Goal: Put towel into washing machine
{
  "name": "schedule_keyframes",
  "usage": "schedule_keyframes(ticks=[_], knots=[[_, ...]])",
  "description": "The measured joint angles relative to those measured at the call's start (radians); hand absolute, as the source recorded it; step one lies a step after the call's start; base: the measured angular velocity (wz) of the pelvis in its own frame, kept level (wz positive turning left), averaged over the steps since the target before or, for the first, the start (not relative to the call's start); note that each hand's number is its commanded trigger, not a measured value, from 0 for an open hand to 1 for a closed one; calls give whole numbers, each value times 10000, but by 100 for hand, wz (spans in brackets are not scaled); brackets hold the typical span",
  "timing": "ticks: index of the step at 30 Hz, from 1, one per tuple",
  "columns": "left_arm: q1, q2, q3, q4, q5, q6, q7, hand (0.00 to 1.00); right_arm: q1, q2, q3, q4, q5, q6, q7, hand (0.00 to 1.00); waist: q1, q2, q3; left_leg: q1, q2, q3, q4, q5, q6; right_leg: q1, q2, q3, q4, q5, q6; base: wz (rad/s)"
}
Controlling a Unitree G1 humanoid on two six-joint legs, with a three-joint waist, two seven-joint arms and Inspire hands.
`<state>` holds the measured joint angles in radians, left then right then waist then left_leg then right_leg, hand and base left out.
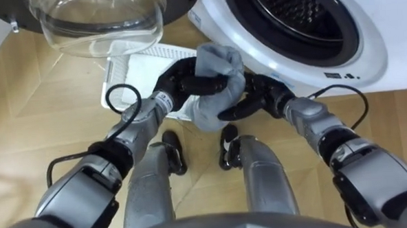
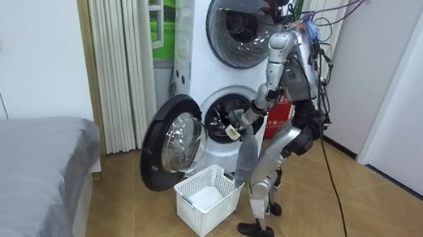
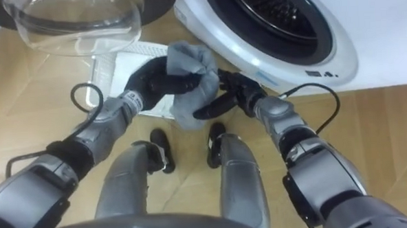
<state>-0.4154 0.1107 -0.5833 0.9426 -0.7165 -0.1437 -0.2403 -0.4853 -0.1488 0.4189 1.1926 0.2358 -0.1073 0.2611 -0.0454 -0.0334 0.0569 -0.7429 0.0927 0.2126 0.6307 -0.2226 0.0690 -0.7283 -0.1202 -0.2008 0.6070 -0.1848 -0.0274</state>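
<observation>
A grey towel (image 1: 215,62) hangs bunched between my two hands, just in front of the lower washing machine's open drum (image 1: 299,10). My left hand (image 1: 178,81) is curled round the towel's upper left part. From the right and below, my right hand (image 1: 258,94) reaches toward it with thumb and fingers open. In the room view I stand bent slightly toward the lower machine (image 2: 215,119), and the towel (image 2: 249,152) dangles down past my knees.
The round glass door (image 1: 103,22) stands swung open at the upper left. A white laundry basket (image 1: 143,65) sits on the wooden floor below my hands, beside my feet. A second machine is stacked above the lower one (image 2: 241,16). A bed (image 2: 9,165) lies at the room view's left.
</observation>
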Motion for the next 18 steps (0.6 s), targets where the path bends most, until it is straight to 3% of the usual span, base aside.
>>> schedule_keyframes(ticks=[10, 18], knots=[[40, 171, 47, -17, -2190, 261, -475, 100, -52, -8, -489, -166, -7, -6, 214, 0, 44, 299, 16, 5, -27, -127, -194, 51, -20, 123, -58, -210, -139, -4, 2, 4], [-23, 172, 548, -859, -2364, 375, -473, 100, -33, -59, -851, -322, 505, -50, 230, 0, -22, 298, 15, -15, -3, -132, -248, 61, -46, 120, -10, -219, -211, -26, 0, 0]])
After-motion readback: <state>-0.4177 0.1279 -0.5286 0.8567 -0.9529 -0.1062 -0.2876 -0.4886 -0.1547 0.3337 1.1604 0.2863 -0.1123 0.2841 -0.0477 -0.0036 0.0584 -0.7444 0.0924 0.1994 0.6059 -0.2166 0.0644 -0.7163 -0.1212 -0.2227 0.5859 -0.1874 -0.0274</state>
